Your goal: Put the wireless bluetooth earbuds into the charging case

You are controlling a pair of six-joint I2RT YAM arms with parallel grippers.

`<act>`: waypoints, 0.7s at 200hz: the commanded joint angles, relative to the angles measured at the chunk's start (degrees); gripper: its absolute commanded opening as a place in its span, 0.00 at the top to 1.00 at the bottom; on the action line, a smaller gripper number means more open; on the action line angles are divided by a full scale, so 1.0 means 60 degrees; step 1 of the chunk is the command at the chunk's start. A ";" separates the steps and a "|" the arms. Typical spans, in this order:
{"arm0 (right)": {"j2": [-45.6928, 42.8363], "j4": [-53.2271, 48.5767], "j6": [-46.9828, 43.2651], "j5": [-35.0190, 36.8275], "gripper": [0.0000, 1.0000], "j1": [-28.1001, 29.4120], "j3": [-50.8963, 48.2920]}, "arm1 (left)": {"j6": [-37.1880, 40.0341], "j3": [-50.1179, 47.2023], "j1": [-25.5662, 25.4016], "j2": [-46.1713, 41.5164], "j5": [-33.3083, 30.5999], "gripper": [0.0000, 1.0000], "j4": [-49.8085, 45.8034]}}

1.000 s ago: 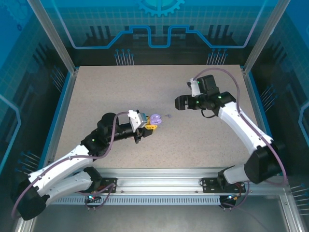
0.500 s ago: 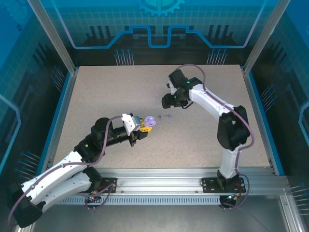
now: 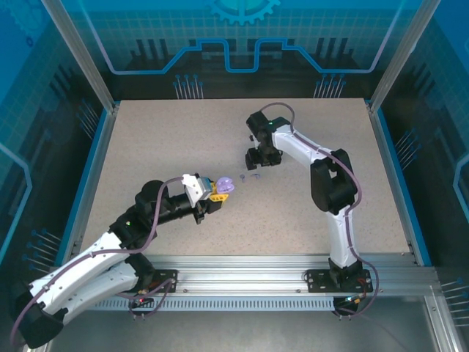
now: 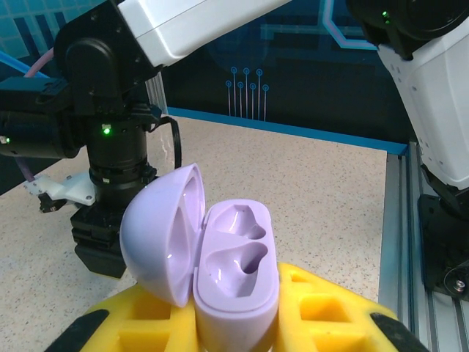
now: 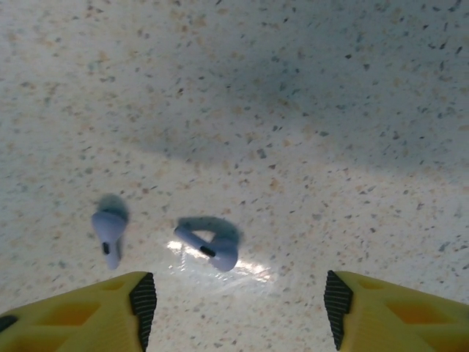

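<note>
I see my left claw (image 3: 215, 194) closed on the lilac case (image 4: 236, 282). The case stands upright between the yellow fingers (image 4: 322, 308), and its lid (image 4: 163, 238) is swung open. My right claw (image 5: 234, 315) hangs low over the table (image 5: 330, 110) with the jaws apart and holds nothing. Two lilac earbuds (image 5: 212, 249) lie on the table just in front of its fingertips, one facing the gap and the other a little to the side.

right end effector (image 3: 255, 164) swung inward, lowered over earbuds (image 5: 212, 249)
</note>
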 commanded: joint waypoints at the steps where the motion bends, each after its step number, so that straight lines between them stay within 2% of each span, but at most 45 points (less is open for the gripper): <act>1: 0.0542 -0.0583 -0.0050 0.0708 0.32 0.0216 0.0594 | -0.0018 -0.0049 -0.0080 -0.0068 -0.0130 0.86 -0.0030; 87: 0.1478 -0.1316 -0.0201 0.1461 0.17 0.0467 0.1596 | 0.0019 0.0068 -0.0081 0.0074 -0.0145 0.86 -0.0104; 114: 0.1720 -0.1559 -0.0244 0.1561 0.09 0.0488 0.1677 | -0.0011 0.0084 -0.0071 0.0130 -0.0138 0.86 -0.0100; 127: 0.1766 -0.1516 -0.0254 0.1553 0.01 0.0492 0.1632 | -0.0013 0.0093 -0.0084 0.0151 -0.0145 0.86 -0.0091; 140: 0.1851 -0.1557 -0.0243 0.1579 0.00 0.0511 0.1648 | -0.0024 0.0097 -0.0082 0.0181 -0.0127 0.86 -0.0104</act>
